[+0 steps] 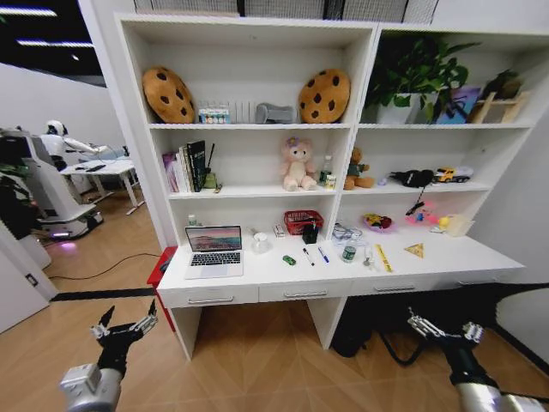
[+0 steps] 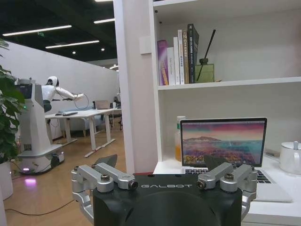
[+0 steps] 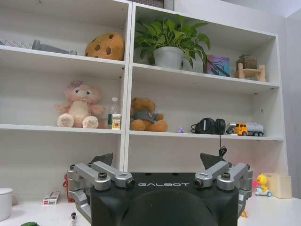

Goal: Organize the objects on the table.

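Presently one laptop (image 1: 214,250), two pens (image 1: 308,256) on desk (image 1: 266,276); left hand (image 1: 125,327), right hand (image 1: 444,330) spread, empty.

We see a long white desk (image 1: 446,260) across the middle of the frame, with four shallow drawers under its top. On its left part lies an open silver laptop (image 1: 214,251), with a white cup (image 1: 260,243) just to its right. Toward the centre sit a red basket (image 1: 302,221), a black cup (image 1: 310,233), a green toy car (image 1: 289,259) and two pens (image 1: 307,256). Further right we find a jar (image 1: 348,253), a yellow ruler (image 1: 383,257) and a yellow triangle (image 1: 415,250)
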### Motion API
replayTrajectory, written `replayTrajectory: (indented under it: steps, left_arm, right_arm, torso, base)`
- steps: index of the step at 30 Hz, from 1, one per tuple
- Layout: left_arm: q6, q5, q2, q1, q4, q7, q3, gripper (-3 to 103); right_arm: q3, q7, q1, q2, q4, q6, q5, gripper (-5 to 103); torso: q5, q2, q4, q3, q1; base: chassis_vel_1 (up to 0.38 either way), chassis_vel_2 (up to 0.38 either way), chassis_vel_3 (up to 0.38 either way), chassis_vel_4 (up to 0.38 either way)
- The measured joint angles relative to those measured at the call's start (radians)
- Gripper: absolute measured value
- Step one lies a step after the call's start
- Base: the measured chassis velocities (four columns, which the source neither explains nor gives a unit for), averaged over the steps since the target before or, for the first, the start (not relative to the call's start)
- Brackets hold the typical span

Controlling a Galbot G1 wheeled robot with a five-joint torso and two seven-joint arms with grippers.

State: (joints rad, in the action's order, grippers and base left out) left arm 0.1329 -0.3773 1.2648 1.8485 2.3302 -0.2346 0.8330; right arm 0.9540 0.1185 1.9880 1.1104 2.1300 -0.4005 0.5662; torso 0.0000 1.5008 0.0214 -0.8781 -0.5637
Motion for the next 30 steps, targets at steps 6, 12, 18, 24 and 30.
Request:
replayTrajectory:
  steps: [6,12,18,24,30]
  left_arm:
    - [0.000,0.001,0.000,0.000,-0.002,0.000,-0.001,100]
    - [-0.002,0.002,0.001,0.000,-0.005,0.000,-0.001,100]
    - [-0.002,0.002,0.001,0.001,-0.005,0.001,-0.002,100]
    - [-0.002,0.003,0.001,0.000,-0.005,0.001,-0.004,100]
    - [-0.003,0.003,0.001,0.001,-0.005,0.001,-0.004,100]
  right_arm:
    - [0.000,0.000,-0.001,-0.003,0.006,0.000,0.000,100]
    - [0.001,-0.001,-0.004,-0.009,0.007,0.001,0.001,100]
    - [0.000,-0.001,-0.004,-0.009,0.006,0.002,0.001,100]
    - [0.001,-0.016,0.001,-0.016,0.006,0.010,0.009,100]
    - [0.002,-0.033,0.007,-0.015,0.006,0.010,0.012,100]
  torso:
    - [0.0000,0.000,-0.0001,0.000,0.000]
    - [0.0000,0.000,-0.0001,0.000,0.000]
    - [0.0000,0.000,-0.0001,0.000,0.000]
    - [0.0001,0.000,-0.0001,0.000,0.000]
    - [0.0000,0.000,0.0000,0.000,0.000]
  base:
    - [0.000,0.000,0.000,0.000]
    - [0.000,0.000,0.000,0.000]
    - [0.000,0.000,0.000,0.000]
    - [0.000,0.000,0.000,0.000]
    - [0.000,0.000,0.000,0.000]
